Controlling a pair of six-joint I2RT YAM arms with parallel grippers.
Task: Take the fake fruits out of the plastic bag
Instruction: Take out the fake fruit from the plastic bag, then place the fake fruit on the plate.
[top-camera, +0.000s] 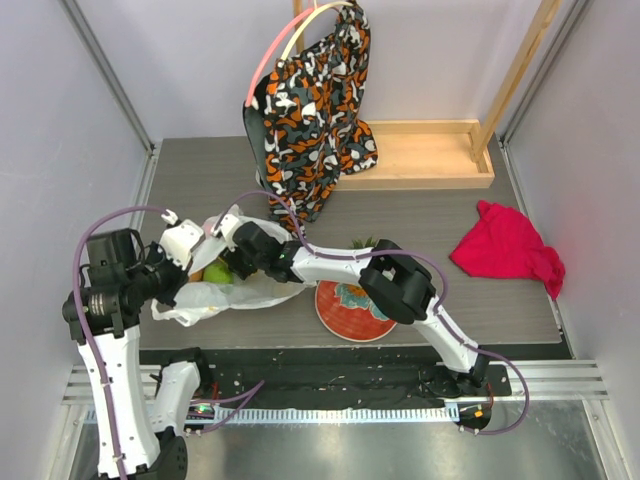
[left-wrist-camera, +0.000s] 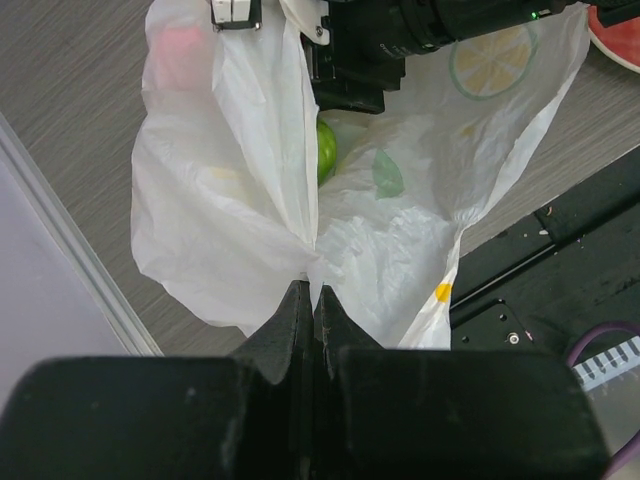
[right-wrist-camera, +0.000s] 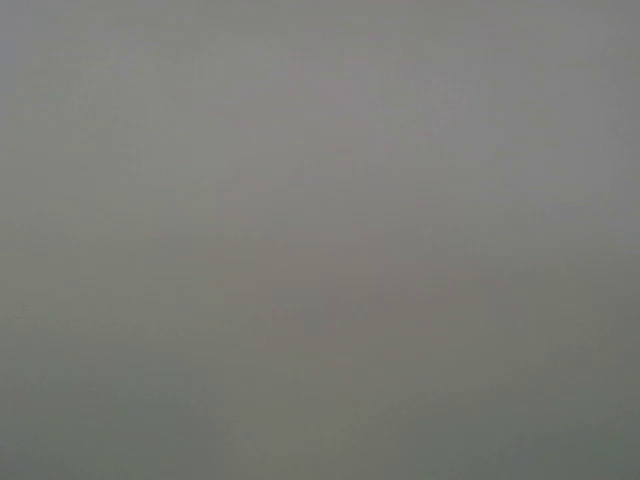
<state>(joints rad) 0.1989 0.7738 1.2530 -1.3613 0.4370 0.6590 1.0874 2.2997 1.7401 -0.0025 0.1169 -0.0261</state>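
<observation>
The translucent white plastic bag (top-camera: 245, 294) lies at the table's front left, and it fills the left wrist view (left-wrist-camera: 220, 200). My left gripper (left-wrist-camera: 312, 288) is shut on the bag's near edge and holds it up; it also shows in the top view (top-camera: 187, 280). A green lime (left-wrist-camera: 326, 150) lies inside the bag (top-camera: 218, 270). A reddish piece (left-wrist-camera: 180, 45) shows faintly through the plastic. My right gripper (top-camera: 224, 230) reaches into the bag's mouth, its fingers hidden. The right wrist view is blank grey. A green pineapple crown (top-camera: 362, 243) peeks from behind the right arm.
A red-and-teal floral plate (top-camera: 340, 316) sits right of the bag, partly under the right arm. A patterned cloth bag (top-camera: 315, 110) hangs at the back over a wooden tray (top-camera: 430, 155). A red cloth (top-camera: 505, 248) lies at the right.
</observation>
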